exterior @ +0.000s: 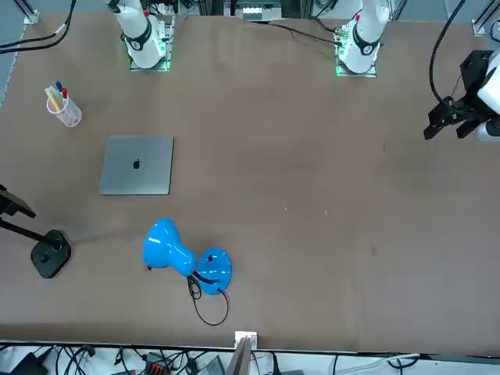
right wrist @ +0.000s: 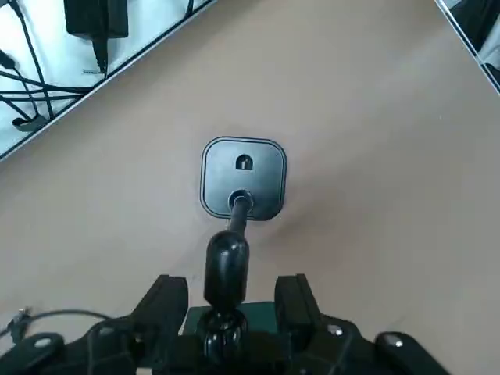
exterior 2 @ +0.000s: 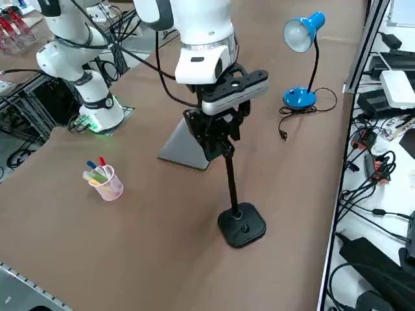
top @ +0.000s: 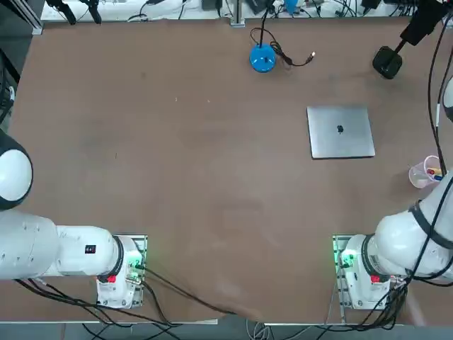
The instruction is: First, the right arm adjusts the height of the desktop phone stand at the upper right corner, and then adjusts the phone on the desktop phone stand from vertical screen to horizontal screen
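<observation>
a: which step is in hand?

b: probably the height adjustment, the 1st of 2. the right gripper [right wrist: 231, 276] is at the upper part of the desktop phone stand [exterior 2: 242, 225], near the far right corner of the surface [exterior 2: 149, 233].

a: how do the fingers stand?

b: apart, on either side of the stand's head, with room between them. i cannot tell whether either finger touches it.

a: and the phone?

b: i cannot pick it out for certain. a flat, dark green-tinted panel [right wrist: 262, 314] shows between the fingers, behind the joint; it may be the phone or its holder.

a: what does the next move call for?

b: a centred, firm grip on the head, i judge, then a steady move along the pole's line. a sideways pull could tip or drag the base. turning the phone to horizontal should follow.

a: describe the shapes and textures.

b: the base is a black square with rounded corners and a satin sheen. a slim, dark pole [exterior 2: 231, 181] rises from it at a slant to a glossy, egg-shaped joint [right wrist: 226, 269]. the surface is matt brown, lightly marked.
</observation>
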{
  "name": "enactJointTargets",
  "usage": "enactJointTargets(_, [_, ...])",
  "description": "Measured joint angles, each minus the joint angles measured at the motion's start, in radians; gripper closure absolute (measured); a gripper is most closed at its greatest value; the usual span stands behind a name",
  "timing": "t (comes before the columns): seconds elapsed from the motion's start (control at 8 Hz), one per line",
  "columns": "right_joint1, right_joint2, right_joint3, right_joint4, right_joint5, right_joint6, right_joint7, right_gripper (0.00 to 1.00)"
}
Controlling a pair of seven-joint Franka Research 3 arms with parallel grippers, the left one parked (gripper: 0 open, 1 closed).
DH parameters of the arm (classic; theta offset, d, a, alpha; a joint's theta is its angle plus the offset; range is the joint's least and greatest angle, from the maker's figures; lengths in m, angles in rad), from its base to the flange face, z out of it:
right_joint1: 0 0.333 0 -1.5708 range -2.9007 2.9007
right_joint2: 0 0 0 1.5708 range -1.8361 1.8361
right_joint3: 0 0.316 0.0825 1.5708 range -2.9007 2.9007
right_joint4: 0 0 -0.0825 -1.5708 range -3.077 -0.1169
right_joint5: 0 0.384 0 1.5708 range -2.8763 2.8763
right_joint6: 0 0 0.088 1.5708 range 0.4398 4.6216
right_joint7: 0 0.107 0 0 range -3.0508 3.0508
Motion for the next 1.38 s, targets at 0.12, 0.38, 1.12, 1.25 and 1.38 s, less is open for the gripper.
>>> enactJointTargets(0.12, [-0.001, 0.001, 0.000, 0.000, 0.000, 0.000, 0.005, 0.32])
enactJointTargets(0.38, [-0.001, 0.001, 0.000, 0.000, 0.000, 0.000, 0.008, 0.40])
enactJointTargets(1.12, [0.001, 0.007, 0.002, 0.000, 0.000, -0.001, 0.008, 0.73])
enactJointTargets(1.25, [0.002, 0.015, 0.002, 0.000, 0.000, 0.000, 0.008, 0.73])
enactJointTargets(1.38, [0.002, 0.027, 0.002, -0.001, 0.000, 0.001, 0.008, 0.73])
